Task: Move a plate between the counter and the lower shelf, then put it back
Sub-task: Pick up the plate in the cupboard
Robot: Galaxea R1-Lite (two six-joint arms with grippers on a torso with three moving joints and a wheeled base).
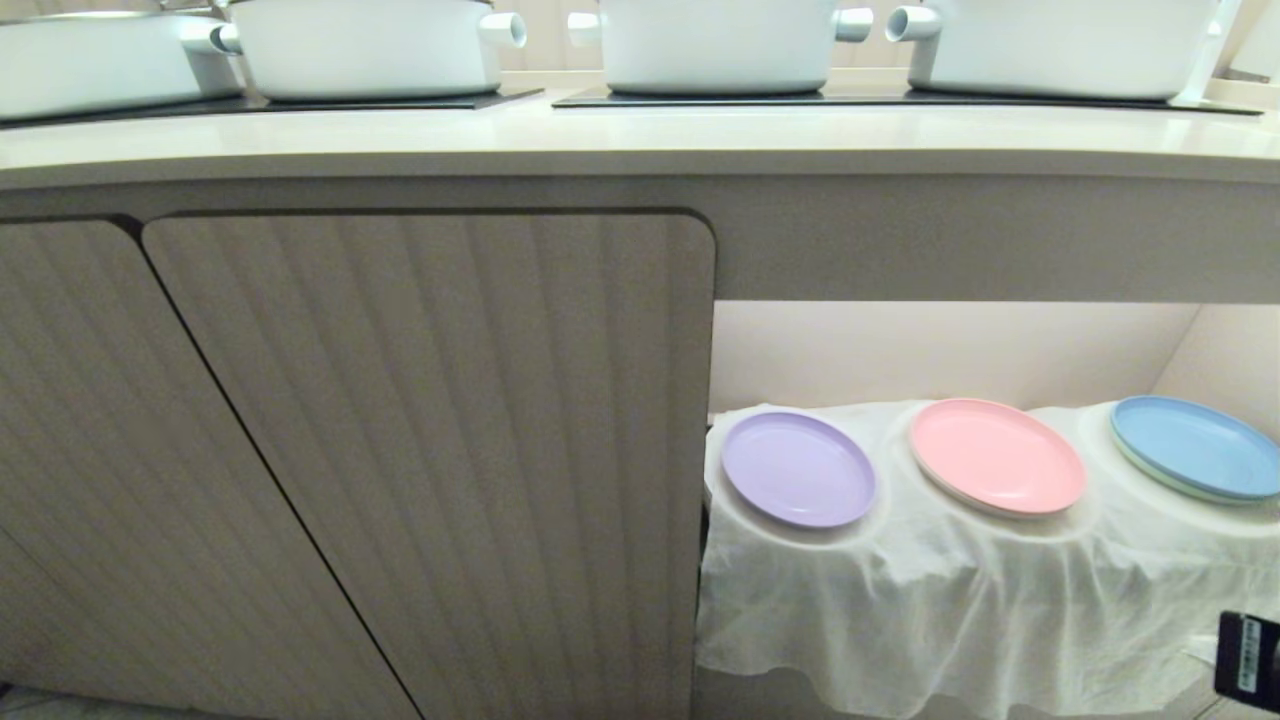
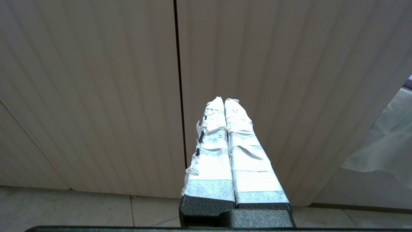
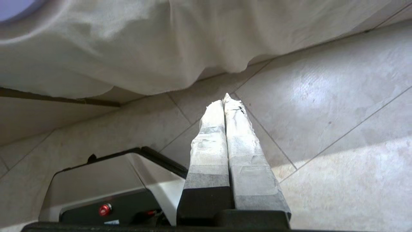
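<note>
— So where is the plate (image 1: 798, 469) sitting?

— On the lower shelf (image 1: 900, 590), at the left end of the niche, just beside the ribbed cabinet door (image 1: 440, 450). It lies on a round mound under the wrinkled white cloth (image 1: 930, 610), tilted slightly toward the viewer.

— Anything next to it?

— A pink plate (image 1: 997, 456) on the mound to its right, then a blue plate (image 1: 1195, 447) at the far right, near the side wall. None of the three touches another.

— And the counter (image 1: 640, 140)?

— It runs across the top, above the niche. White pots (image 1: 715, 45) stand in a row on the black hob panels (image 1: 880, 98) at its far side.

— Where are the grippers?

— The right gripper (image 3: 227, 100) points down at the tiled floor (image 3: 338, 129), below the hanging edge of the cloth, with part of the robot's base (image 3: 106, 190) beside it. Its taped fingers (image 3: 209, 145) are pressed together and hold nothing. In the head view only a dark piece shows at the lower right edge; I cannot tell which part it is.

— The left one?

— The left gripper (image 2: 224, 100) faces the cabinet doors, low near the floor. Its taped fingers are likewise together and empty.
</note>
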